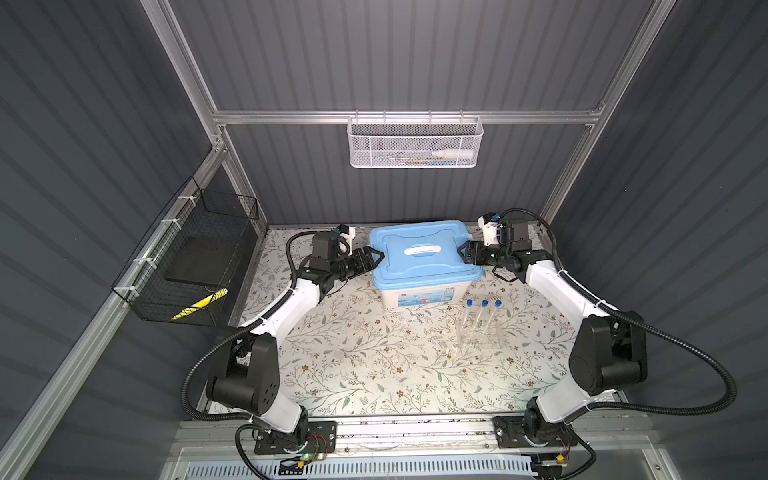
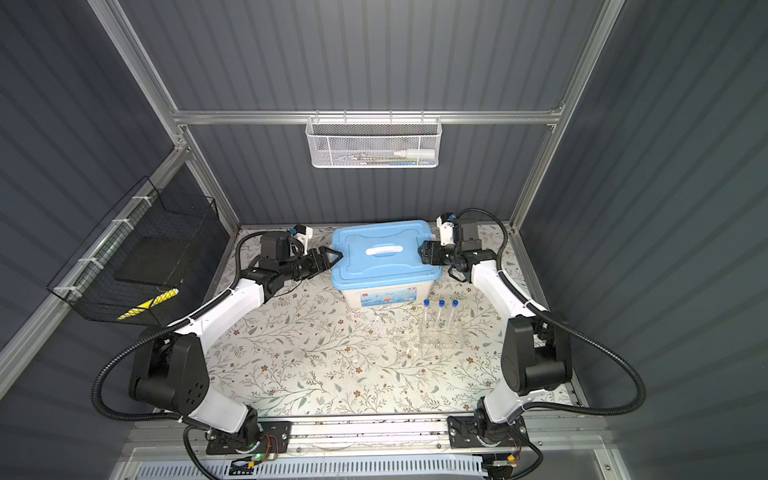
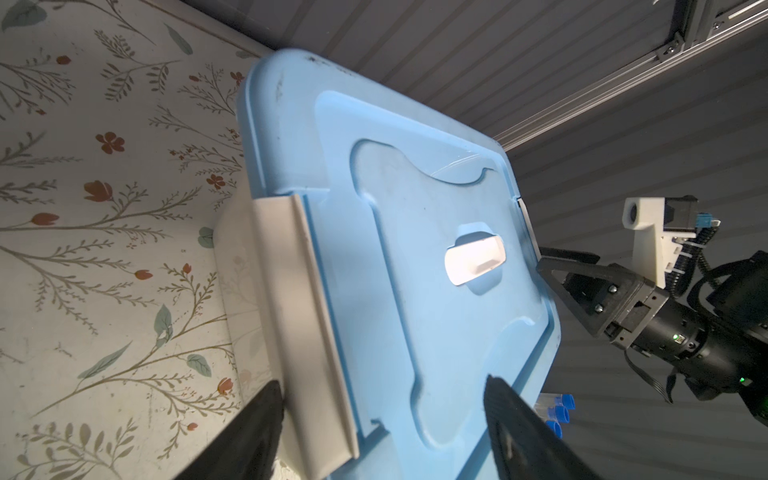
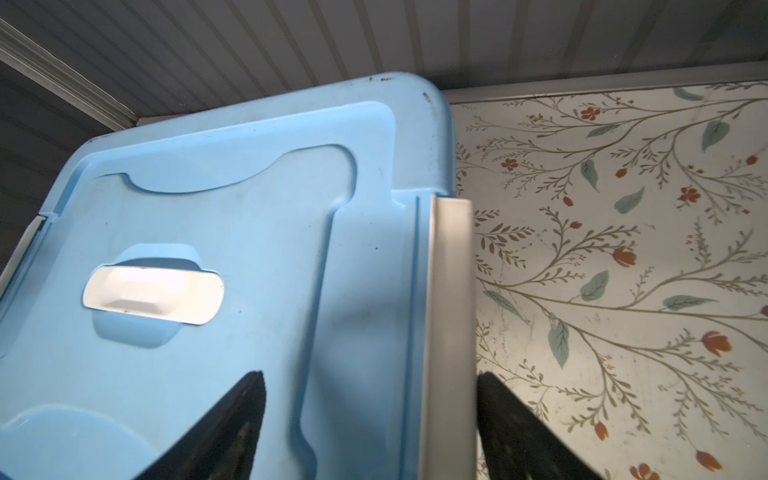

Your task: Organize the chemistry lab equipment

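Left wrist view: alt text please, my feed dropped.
A blue box lid fills the view, its white side latch between the open jaws of the left gripper. Across the lid the right gripper faces the opposite edge; three blue test tube caps show past the lid's corner.

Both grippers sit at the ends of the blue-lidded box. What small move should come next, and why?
Probably close on the latches to unclip them: the open left gripper straddles one white latch, the open right gripper straddles the opposite latch, and the blue lid is still on.
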### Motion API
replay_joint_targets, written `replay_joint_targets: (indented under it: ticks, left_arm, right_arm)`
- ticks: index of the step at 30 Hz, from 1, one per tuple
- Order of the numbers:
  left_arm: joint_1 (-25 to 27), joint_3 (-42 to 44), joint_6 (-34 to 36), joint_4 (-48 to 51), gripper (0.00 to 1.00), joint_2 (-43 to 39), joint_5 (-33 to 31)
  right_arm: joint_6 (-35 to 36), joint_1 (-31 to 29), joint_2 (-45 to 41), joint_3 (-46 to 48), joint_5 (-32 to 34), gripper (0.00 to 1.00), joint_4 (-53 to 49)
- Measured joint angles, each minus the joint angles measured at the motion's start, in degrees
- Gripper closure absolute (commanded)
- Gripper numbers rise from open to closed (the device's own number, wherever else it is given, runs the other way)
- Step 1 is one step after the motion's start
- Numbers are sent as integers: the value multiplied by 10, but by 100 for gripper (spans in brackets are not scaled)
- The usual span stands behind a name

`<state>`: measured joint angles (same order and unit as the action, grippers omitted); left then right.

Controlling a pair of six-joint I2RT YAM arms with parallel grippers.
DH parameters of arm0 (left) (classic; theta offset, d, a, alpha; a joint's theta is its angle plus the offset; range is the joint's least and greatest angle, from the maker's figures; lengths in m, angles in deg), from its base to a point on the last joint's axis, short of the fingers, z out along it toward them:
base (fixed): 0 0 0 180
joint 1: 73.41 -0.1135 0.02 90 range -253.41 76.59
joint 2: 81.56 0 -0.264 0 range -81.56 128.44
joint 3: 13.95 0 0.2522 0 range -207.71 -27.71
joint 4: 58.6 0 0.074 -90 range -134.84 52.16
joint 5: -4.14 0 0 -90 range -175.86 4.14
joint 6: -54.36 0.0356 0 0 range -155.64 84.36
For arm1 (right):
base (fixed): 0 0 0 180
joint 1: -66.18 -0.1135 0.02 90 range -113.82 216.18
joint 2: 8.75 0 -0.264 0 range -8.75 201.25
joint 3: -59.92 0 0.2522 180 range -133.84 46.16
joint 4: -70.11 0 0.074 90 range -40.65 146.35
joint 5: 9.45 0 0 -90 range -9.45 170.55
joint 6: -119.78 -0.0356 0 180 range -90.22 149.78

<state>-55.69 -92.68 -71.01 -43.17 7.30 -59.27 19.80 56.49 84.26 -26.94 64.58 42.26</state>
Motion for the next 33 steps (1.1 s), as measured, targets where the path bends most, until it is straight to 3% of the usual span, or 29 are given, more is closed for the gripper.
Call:
replay_joint_targets:
  ticks: [33]
  left_arm:
    - [13,-28,9,3,24,10,-8]
  right_arm:
    - [-5,0,-5,-14,-17,26,-26]
